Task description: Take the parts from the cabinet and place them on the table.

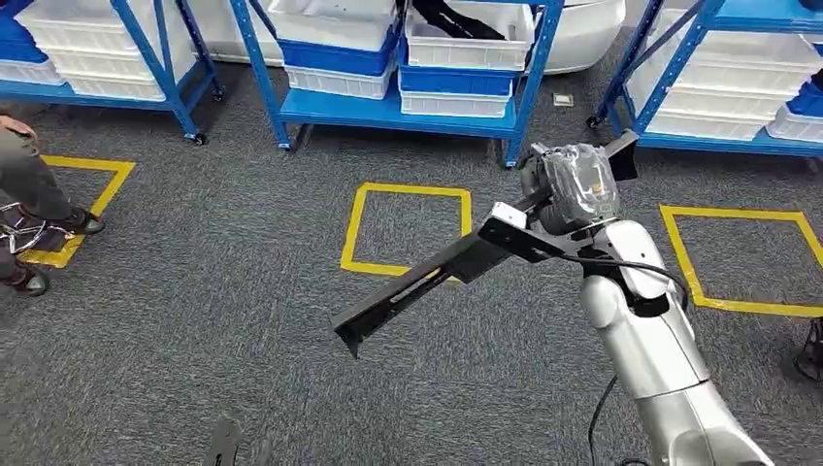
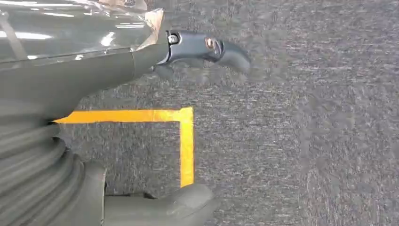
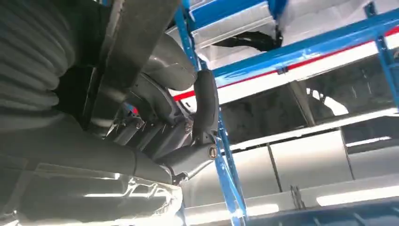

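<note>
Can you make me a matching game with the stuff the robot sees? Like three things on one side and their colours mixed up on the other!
Things:
1. long part held in the right hand
2. shelf frame
3. tape square on the floor

Colours:
A. yellow
B. black
C. blue

Pairs: 1-B, 2-C, 3-A

grey speckled carpet (image 1: 223,291) marked with yellow tape squares (image 1: 408,231). far off, blue racks (image 1: 388,112) with white bins (image 1: 466,44) and blue bins (image 1: 456,80). a black bracket (image 1: 437,277) on the right, beside a silver arm (image 1: 660,359). dark grey fingers (image 2: 207,47) over the carpet.
</note>
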### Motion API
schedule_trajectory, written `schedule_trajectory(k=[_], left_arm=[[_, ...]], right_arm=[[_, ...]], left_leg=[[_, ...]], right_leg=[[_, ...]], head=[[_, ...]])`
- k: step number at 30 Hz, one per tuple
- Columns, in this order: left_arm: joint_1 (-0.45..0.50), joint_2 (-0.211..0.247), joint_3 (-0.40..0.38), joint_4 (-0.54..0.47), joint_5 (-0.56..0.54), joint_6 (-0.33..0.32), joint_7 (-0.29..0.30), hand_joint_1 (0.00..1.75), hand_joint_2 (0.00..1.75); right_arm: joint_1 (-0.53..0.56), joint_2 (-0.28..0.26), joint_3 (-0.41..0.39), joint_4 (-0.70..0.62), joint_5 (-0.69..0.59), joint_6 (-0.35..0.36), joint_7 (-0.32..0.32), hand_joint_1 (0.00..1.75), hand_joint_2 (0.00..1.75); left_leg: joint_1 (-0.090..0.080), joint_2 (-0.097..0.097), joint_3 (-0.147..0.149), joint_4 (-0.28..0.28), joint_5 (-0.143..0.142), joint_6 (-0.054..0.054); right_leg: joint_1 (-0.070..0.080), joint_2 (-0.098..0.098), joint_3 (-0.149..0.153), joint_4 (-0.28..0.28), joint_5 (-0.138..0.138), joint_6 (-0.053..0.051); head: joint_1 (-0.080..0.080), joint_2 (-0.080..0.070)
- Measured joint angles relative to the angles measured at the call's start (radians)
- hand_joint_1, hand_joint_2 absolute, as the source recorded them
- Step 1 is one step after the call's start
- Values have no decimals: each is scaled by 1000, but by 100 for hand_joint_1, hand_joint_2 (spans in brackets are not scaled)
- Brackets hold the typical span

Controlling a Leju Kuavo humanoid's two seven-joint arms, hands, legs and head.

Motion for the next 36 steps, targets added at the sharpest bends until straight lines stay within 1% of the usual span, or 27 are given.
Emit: schedule_trajectory(k=[1, 2, 3, 4, 5, 7, 8, 9, 10, 11, 12, 15, 16, 17, 18, 19, 21, 22, 23, 25, 26, 27, 30, 32, 33, 35, 36], left_arm=[[0, 1, 0, 0, 0, 0, 0, 0, 175], [-1, 1, 1, 0, 0, -1, -3, 0, 175], [-1, 1, 1, 0, -2, -2, -11, 0, 175], [-1, 1, 1, 0, -7, -2, -16, 0, 175], [-1, 1, 1, 0, -11, -2, -18, 0, 175], [-1, 1, 1, 0, -13, -2, -18, 0, 175], [-1, 1, 1, 0, -13, -2, -18, 0, 175], [-1, 1, 1, 0, -15, -2, -18, 0, 175], [-1, 1, 2, 0, -18, -2, -18, 0, 175], [-2, 2, 2, 0, -21, -2, -18, 0, 175], [-3, 2, 2, 0, -22, -2, -18, 0, 175], [-3, 3, 2, 0, -24, -2, -18, 0, 175], [-3, 4, 2, 0, -24, -2, -18, 0, 175], [-2, 6, 2, 0, -24, -2, -18, 0, 175], [-2, 5, 2, 0, -24, -2, -18, 0, 175], [-2, 5, 2, 0, -24, -2, -18, 0, 175], [-2, 6, 2, 0, -24, -2, -18, 0, 175], [-1, 6, 2, 0, -24, -2, -18, 0, 175], [-1, 6, 2, 0, -24, -2, -18, 0, 175], [-2, 8, 3, 0, -24, -2, -18, 0, 175], [-3, 8, 4, 0, -24, -2, -17, 0, 175], [-5, 9, 5, 0, -25, -2, -17, 0, 175], [-5, 9, 6, 0, -32, -2, -12, 0, 175], [-5, 6, 7, 0, -34, -3, -8, 0, 175], [-6, 6, 8, 0, -34, -3, -8, 0, 175], [-6, 5, 11, 0, -34, -9, -6, 0, 175], [-4, 4, 11, 0, -35, -10, -5, 0, 175]], right_arm=[[0, 0, 0, 1, -3, 2, -2, 175, 175], [-1, 0, -1, 1, -6, 3, -4, 175, 175], [-1, 0, -1, 1, -5, 4, -4, 175, 175], [0, 0, -1, 1, -5, 5, -4, 175, 175], [0, 0, -1, 1, -5, 7, -3, 175, 175], [1, 0, -1, 1, 3, 7, -2, 175, 175], [1, 0, -1, 1, 8, 7, -1, 175, 175], [1, 0, -1, 1, 12, 5, -1, 175, 175], [0, 0, -1, -1, 18, 4, 1, 175, 175], [0, 0, -1, -5, 25, 3, 2, 175, 175], [0, 1, -1, -10, 29, 3, 4, 175, 175], [0, 0, -4, -15, 36, -1, 7, 175, 175], [1, 0, -4, -15, 36, -1, 8, 175, 175], [-2, 0, -4, -15, 37, -1, 9, 175, 175], [-2, 0, -5, -17, 37, -1, 10, 175, 175], [-1, 0, -5, -18, 37, -1, 11, 175, 175], [3, 0, -4, -18, 37, -2, 11, 175, 175], [7, 0, -4, -18, 37, -1, 11, 175, 175], [11, 0, -4, -18, 40, -1, 11, 175, 175], [10, 0, -4, -18, 61, -2, 11, 175, 175], [8, 0, -3, -18, 74, -3, 14, 175, 175], [7, 0, -4, -18, 82, -3, 20, 175, 175], [6, -2, -3, -18, 96, -3, 32, 175, 175], [6, -8, -5, -21, 98, -3, 36, 175, 175], [5, -8, -5, -24, 99, -3, 37, 175, 175], [8, -14, -5, -25, 107, -3, 39, 175, 175], [13, -16, -5, -25, 111, -3, 41, 175, 175]], left_leg=[[-5, 1, -13, -1, 13, 5], [-4, 0, -30, -2, 26, 14], [-5, -1, -46, -2, 39, 14], [-5, -1, -63, -1, 52, 15], [-5, 0, -78, 0, 65, 14], [-5, 2, -99, 0, 81, 11], [-5, 3, -111, 1, 90, 9], [-5, 4, -124, 1, 102, 5], [-4, 4, -136, 2, 112, 0], [-5, 4, -142, 5, 121, -6], [-9, 3, -149, 8, 127, -12], [-7, 6, -150, 3, 144, -29], [-4, 6, -154, 4, 149, -35], [1, 1, -168, 26, 116, -39], [2, 1, -186, 72, 63, -44], [3, -1, -216, 158, 2, -50], [3, -2, -266, 308, -58, -58], [3, -2, -267, 334, -56, -58], [3, -2, -242, 306, -34, -57], [3, 2, -145, 161, 29, -50], [0, 23, -82, 65, 53, -39], [-9, 38, -53, 17, 48, -33], [-12, 23, -66, 12, 51, -21], [0, 15, -63, -11, 69, -2], [-1, 9, -66, -13, 74, 6], [-1, -6, -74, -13, 79, 9], [-1, -13, -78, -12, 82, 9]], right_leg=[[-5, 3, -16, 21, -37, -4], [-8, 3, -38, 77, -94, -13], [-10, 4, -54, 145, -141, -16], [-13, 4, -72, 224, -173, -13], [-13, 4, -82, 285, -176, -3], [-16, 4, -75, 316, -145, 16], [-17, 4, -55, 303, -116, 27], [-17, 4, -14, 255, -84, 37], [-20, 4, 49, 171, -73, 36], [-21, 3, 119, 67, -109, 25], [-11, 5, 181, -18, -146, 10], [-5, 7, 158, -26, -146, -14], [-18, 7, 156, -31, -136, -28], [-21, 4, 157, -31, -126, -41], [-20, 4, 151, -31, -118, -53], [-20, 4, 142, -30, -110, -57], [-17, 5, 127, -29, -100, -57], [-16, 5, 122, -28, -95, -56], [-15, 5, 119, -28, -93, -52], [-14, 0, 118, -26, -92, -51], [-12, -4, 119, -25, -92, -50], [1, -8, 116, -21, -92, -48], [-1, -26, 111, -24, -84, -36], [0, -22, 97, -10, -98, -25], [-2, -9, 78, 30, -126, -28], [-9, -2, 7, 194, -197, -35], [-11, 0, -27, 270, -221, -34]], head=[[1, 0], [3, 0], [4, 0], [5, 0], [8, 0], [7, 0], [8, 0], [9, 0], [8, 0], [8, 0], [9, 0], [5, 0], [6, 0], [7, 0], [3, 0], [2, 0], [1, 0], [2, 0], [1, 0], [1, 0], [1, 0], [1, 0], [4, 0], [5, 0], [6, 0], [6, 0], [6, 0]])
